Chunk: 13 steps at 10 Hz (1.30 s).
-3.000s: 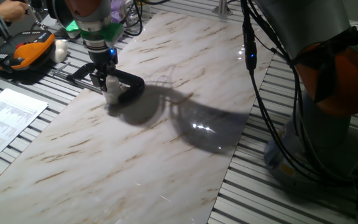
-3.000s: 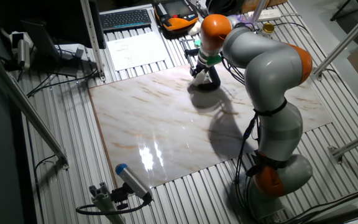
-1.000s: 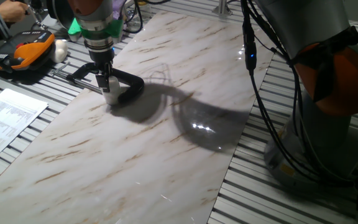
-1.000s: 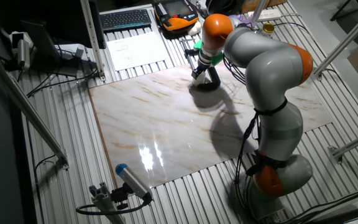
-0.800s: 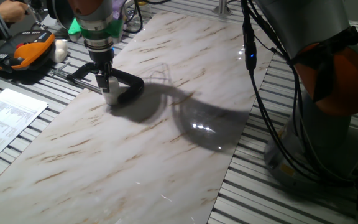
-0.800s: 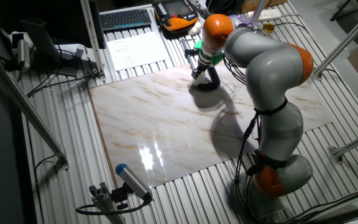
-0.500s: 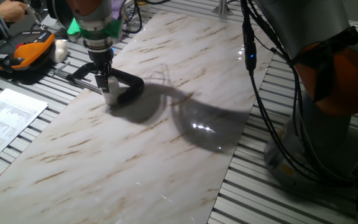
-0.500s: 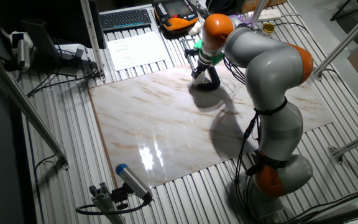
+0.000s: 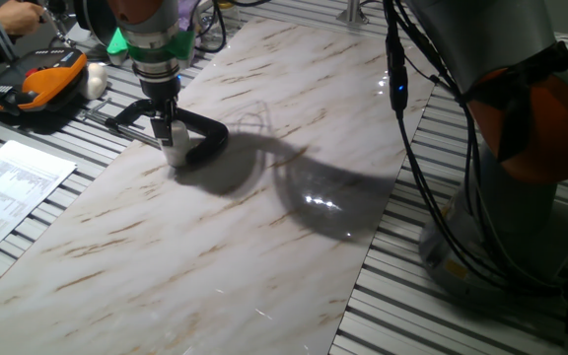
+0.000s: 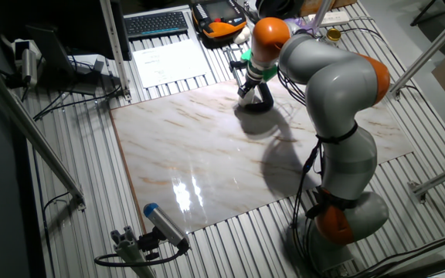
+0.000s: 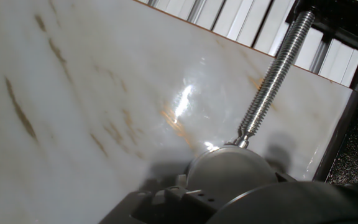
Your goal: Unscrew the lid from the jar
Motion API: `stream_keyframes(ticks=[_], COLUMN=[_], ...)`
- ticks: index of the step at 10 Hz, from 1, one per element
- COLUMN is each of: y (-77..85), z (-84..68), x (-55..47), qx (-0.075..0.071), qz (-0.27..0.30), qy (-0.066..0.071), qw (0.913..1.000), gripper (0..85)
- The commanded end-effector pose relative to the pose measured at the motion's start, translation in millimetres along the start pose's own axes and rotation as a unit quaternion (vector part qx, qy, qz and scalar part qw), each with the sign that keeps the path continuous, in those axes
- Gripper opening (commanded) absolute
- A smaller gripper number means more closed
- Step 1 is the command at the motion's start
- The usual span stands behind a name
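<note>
Hand view: pincer on jar, unchanged

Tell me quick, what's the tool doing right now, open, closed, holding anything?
Tool: part open at the top of the jar, at the lid; the lid itself can't be told apart.

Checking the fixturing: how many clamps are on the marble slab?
1. The black clamp sits at the marble slab's far edge, right beside the jar. Another could be hidden behind the arm.
</note>
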<state>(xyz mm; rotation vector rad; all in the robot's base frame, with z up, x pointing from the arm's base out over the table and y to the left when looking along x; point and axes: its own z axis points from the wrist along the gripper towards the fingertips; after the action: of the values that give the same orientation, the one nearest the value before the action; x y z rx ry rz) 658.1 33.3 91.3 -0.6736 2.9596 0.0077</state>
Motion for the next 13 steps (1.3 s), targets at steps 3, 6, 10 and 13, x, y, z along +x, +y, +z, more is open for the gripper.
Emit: stream_keyframes(ticks=[3,6,10,13], y=[0.3,0.5,-0.3,-2.2], z=[0.4,0.7,0.9,-7.3], x=[0.0,-0.3,0.2,-0.1], qx=[-0.004,-0.004,0.005,0.037], qz=[0.000,0.002,0.085,0.342], qy=[-0.003,-0.005,-0.008,0.007], qw=[1.0000,1.0000,0.9964,0.9389], gripper=[51.0,68.0,85.0,85.0])
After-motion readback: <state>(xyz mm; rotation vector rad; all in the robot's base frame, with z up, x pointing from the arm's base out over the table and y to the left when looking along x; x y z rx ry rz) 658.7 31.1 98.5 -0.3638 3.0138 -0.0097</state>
